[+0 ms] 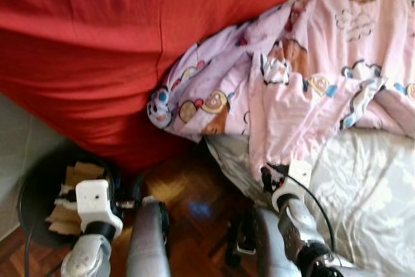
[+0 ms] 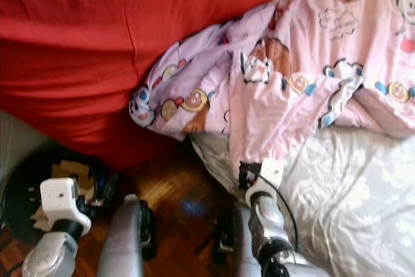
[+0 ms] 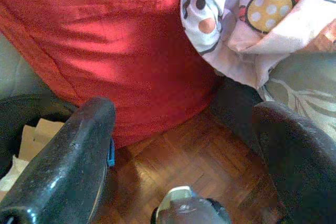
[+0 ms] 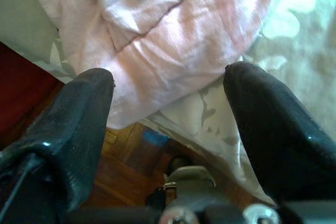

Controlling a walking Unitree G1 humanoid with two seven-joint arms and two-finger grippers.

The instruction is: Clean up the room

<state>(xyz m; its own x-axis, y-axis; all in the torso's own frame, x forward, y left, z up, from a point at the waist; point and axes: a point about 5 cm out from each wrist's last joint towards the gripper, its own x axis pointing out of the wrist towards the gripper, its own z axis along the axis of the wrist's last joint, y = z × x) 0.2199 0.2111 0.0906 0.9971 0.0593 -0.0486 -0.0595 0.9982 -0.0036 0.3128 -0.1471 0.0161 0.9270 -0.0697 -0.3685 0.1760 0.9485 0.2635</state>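
**Right pincer poised at the hanging corner of the pink blanket**

Left eye view: your right pincer (image 1: 275, 176) sits at the lowest hanging corner of the pink cartoon-print blanket (image 1: 305, 63), which lies crumpled across the bed and spills over its edge. Below it is the pale floral sheet (image 1: 369, 186); to the left a red bedspread (image 1: 97, 43) droops toward the parquet floor (image 1: 188, 205). Your left pincer (image 1: 126, 202) is well above the floor, beside a dark bin (image 1: 35, 189) with cardboard scraps inside.

Right eye view: the same layout. The blanket corner drapes onto the right pincer's tip, so you are at the cloth rather than short of it.

Left wrist view: the left pincer's fingers (image 3: 63, 166) are spread wide with nothing between them, aimed at the floor and the red bedspread. It looks idle; leave it there.

Right wrist view: the right pincer's fingers (image 4: 73, 124) are spread, with the pink hem hanging in the gap and the floral sheet just behind it.

The step in hand seems to be taking hold of that corner. Push in a touch deeper so you catch a full fold, not just the hem. Keep the fingers off the sheet, or you may drag both layers together. Then close firmly before lifting.
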